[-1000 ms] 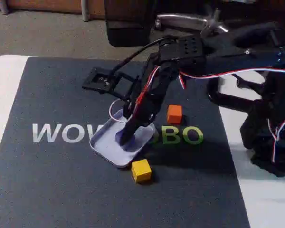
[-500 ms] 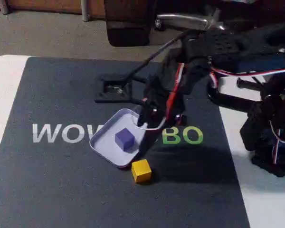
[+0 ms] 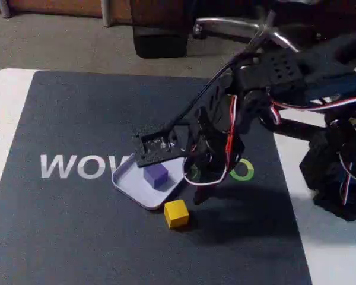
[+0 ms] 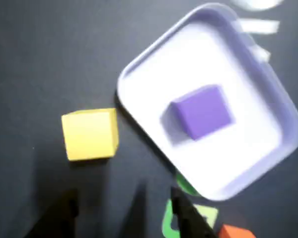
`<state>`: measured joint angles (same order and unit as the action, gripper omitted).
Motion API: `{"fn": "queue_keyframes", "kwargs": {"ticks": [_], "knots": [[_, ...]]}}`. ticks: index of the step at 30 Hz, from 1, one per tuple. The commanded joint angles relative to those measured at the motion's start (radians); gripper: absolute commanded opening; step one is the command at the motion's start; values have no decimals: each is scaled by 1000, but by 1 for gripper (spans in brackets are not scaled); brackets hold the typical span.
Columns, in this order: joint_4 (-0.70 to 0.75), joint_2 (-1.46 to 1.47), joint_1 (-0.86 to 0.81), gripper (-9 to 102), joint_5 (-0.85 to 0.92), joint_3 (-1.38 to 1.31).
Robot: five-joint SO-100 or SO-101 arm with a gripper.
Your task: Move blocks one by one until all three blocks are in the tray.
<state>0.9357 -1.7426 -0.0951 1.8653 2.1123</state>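
One down, two to go! The purple block point(image 4: 201, 111) sits inside the tray point(image 4: 268, 89), free of its rim, while the yellow block point(image 3: 176, 213) waits on the dark mat point(image 3: 77, 237) just outside the tray's near corner, toward the front edge of the desk. In the wrist view a sliver of the orange block point(image 4: 236, 232) peeks in at the bottom, off the tray's other side.

The claw point(image 4: 124, 213) hangs above the mat with nothing between its fingers. In the wrist view the dark fingers are set apart and mat shows between them, so it looks open, though how wide is hard to judge through the blur.

By my read this is the gap between drops, a second block being the next pickup. That calls for lining up over one cube, squaring the fingers to its flat faces, then dropping straight down.

The tray lies skewed to the desk edges, with its long axis running diagonally from near-left to far-right in the fixed view. The cubes have no long axis, and the yellow one is turned slightly.
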Motion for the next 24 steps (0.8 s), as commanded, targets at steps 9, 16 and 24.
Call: {"fn": "queue_keyframes", "kwargs": {"ticks": [9,16,24], "knots": [[-64,31,84,21,-140,-12],[-160,143,89,21,-186,-32],[-184,244,92,18,-210,-97]]}}
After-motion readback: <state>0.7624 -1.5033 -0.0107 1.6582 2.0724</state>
